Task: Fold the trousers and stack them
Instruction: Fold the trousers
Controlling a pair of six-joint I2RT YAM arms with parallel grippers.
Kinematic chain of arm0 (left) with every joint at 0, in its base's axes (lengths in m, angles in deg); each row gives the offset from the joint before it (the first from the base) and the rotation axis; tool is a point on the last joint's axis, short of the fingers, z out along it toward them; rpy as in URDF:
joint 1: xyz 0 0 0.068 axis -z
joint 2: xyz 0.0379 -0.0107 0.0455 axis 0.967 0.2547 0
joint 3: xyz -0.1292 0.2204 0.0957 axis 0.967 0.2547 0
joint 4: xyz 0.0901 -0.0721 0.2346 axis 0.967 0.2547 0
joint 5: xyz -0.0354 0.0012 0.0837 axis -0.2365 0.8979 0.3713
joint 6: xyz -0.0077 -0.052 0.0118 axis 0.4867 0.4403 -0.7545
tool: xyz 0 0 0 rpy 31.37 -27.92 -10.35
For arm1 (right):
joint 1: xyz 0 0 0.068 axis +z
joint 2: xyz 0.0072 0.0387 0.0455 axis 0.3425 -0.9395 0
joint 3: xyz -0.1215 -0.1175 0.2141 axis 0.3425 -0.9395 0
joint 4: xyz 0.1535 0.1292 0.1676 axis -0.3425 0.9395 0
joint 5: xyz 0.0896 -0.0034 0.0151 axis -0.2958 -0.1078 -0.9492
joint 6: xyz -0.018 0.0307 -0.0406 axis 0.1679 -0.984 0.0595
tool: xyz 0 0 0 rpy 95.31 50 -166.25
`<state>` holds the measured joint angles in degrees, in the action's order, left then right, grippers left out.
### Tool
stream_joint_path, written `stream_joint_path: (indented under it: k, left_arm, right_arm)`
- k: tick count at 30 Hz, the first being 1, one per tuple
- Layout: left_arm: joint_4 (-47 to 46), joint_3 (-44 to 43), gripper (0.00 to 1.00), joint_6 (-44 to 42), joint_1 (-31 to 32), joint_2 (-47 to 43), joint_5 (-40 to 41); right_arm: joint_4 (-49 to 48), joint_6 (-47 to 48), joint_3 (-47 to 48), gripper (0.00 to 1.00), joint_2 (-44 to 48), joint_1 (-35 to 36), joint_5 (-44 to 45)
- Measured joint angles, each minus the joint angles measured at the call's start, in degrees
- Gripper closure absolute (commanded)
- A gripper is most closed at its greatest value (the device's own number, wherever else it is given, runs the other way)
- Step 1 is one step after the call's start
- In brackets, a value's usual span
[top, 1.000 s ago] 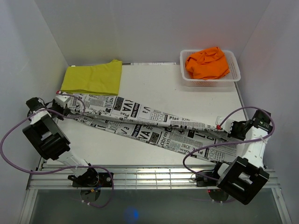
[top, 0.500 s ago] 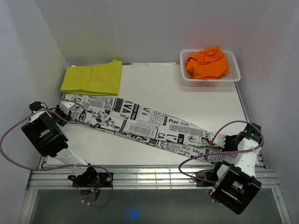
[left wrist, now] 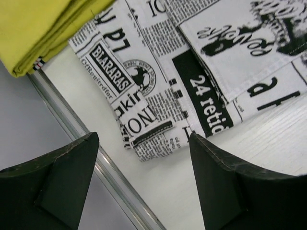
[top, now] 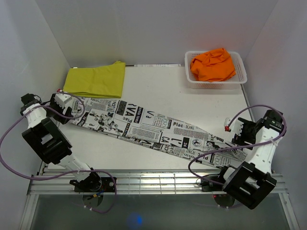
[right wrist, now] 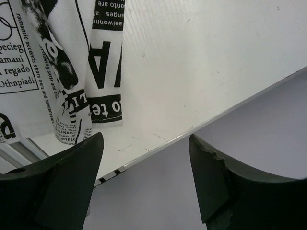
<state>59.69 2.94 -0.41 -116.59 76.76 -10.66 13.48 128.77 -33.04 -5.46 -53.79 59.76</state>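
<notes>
Now the newspaper-print trousers (top: 153,129) lie flat, a long strip slanting across the worktop (top: 187,98) from far left to near right. Folded yellow trousers (top: 95,79) sit far left, orange trousers (top: 213,64) in the basket (top: 241,76) far right. My left gripper (top: 61,103) and right gripper (top: 235,130) gape wide and empty at its ends. I judge the lengthwise fold done; next, regrasp one end and fold it across.

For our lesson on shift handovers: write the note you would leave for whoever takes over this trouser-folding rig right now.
Left tool: open, empty, over the print trousers' left end. Right tool: open, empty, by their right end.
Print trousers lie in a long strip across the table. Yellow trousers folded, far left. Orange trousers crumpled in the basket.
Done: yellow. Left: fold the print pair short, stack it, then the orange.
</notes>
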Motion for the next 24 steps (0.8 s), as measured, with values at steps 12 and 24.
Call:
stream_joint_path:
  k: [12,24]
  left_arm:
    - [-3.1,2.2,0.28,13.3,11.6,3.1,10.3]
    - [-12.0,13.8,0.34,24.2,13.0,1.1,20.1]
  right_arm:
    - [-0.7,-4.7,-10.9,0.30,-0.1,2.4,6.2]
    - [-15.0,-20.3,-8.9,0.46,-18.2,11.1,13.4]
